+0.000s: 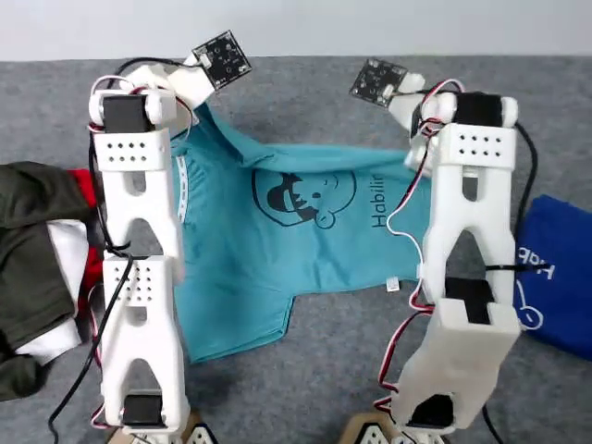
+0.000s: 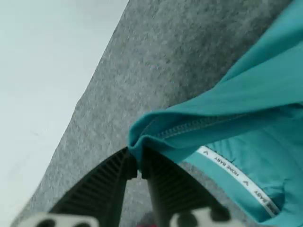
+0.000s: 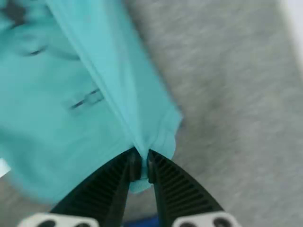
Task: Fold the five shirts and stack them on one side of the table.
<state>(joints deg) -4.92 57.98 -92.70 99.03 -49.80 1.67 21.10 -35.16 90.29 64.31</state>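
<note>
A teal shirt (image 1: 277,240) with a dark cartoon print lies spread on the grey table between the two arms. My left gripper (image 2: 135,166) is shut on a pinched fold of the teal shirt (image 2: 227,113) at its far left corner, near the white neck label (image 2: 232,168). My right gripper (image 3: 140,166) is shut on a bunched edge of the teal shirt (image 3: 85,94) at the far right corner. Both held corners are lifted above the table. A blue shirt (image 1: 555,273) lies at the right edge.
A heap of dark olive, white and red clothes (image 1: 37,268) sits at the table's left edge. The grey table cover (image 1: 342,370) is bare in front of the teal shirt. Behind the back edge is a pale wall (image 1: 296,28).
</note>
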